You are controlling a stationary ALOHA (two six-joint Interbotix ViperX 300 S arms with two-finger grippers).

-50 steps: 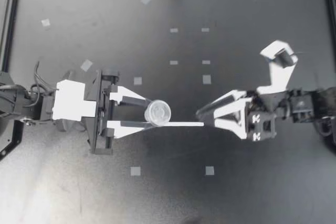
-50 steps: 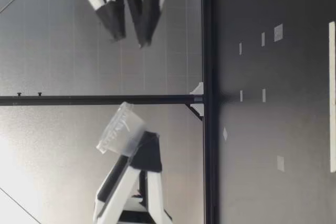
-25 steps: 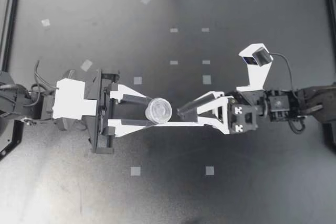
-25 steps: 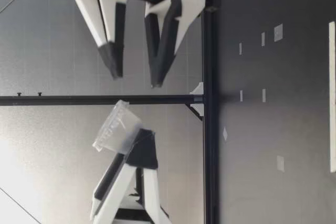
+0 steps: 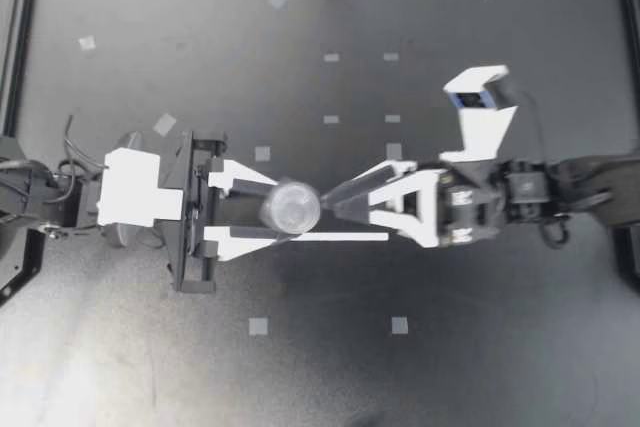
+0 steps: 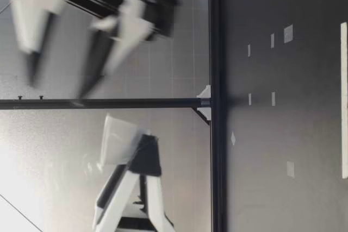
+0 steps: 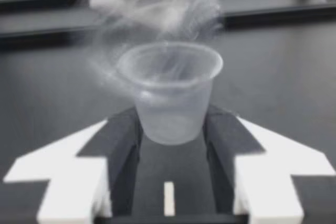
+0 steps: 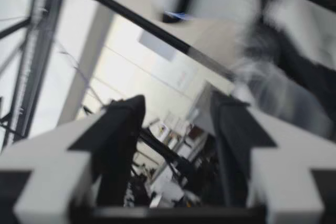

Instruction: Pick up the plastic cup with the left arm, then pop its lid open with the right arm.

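My left end effector (image 5: pixel 279 213) clamps the base of a clear cup (image 5: pixel 292 207), probably light and crushable, best held gently below the rim, while my right end effector (image 5: pixel 333 203) gapes beside it.

Cup (image 5: pixel 291 209) in left gripper (image 5: pixel 280 212) — aloft; right gripper (image 5: pixel 330 205) beside

In the top view the clear cup (image 5: pixel 290 209) is smearing into a pale disc, and its body is hiding the fingertips of my left claw (image 5: pixel 272 211). My right claw (image 5: pixel 328 202) is ending right at the cup's rim; whether it is touching cannot be told, and only one of its fingers is showing clearly.

In the low view my right claw (image 6: pixel 57 86) is showing only as streaks, and the left arm (image 6: pixel 122 205) is running off the edge.

In the left wrist view a blurred clear lid is floating above the cup (image 7: pixel 170 93).

In the right wrist view a grey smear is covering the upper right.
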